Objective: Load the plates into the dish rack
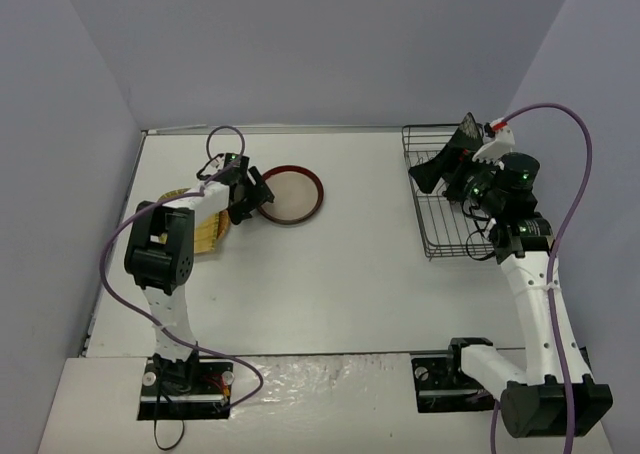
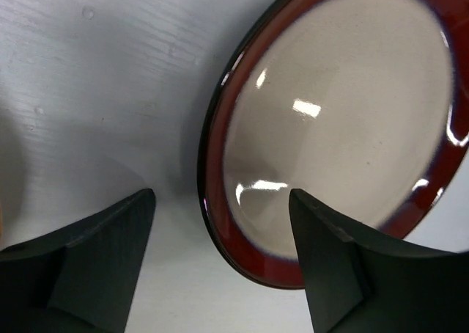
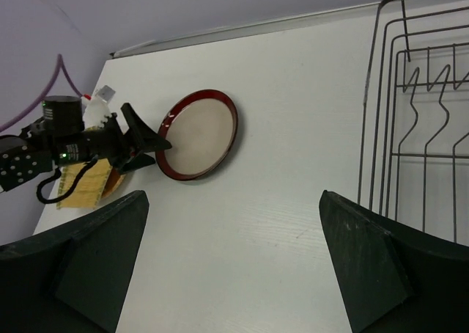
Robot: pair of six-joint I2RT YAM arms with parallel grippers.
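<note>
1. Dish rack: a black wire basket on the white table. This is the landmark for these notes. In the right wrist view, the bare tabletop shows through the wires and upright tines of the part in view. The top view shows no plate standing in the visible rows, though the right arm covers part of the rack.
2. Right gripper: it hangs over the rack's far half, and its jaws are spread wide with nothing between them.
3. Red-rimmed beige plate: it lies flat on the table, well apart from the rack on its left side.
4. Left gripper: it is at the plate edge farthest from the rack. The jaws are wide and straddle the rim. In the left wrist view, one finger is over the beige inside and the other is over bare table. I cannot tell whether either finger touches the plate.
5. Yellow woven-look plate: it lies farther from the rack than the red-rimmed one and is partly under the left arm. In the right wrist view, a round orange-brown edge shows beneath it.
</note>
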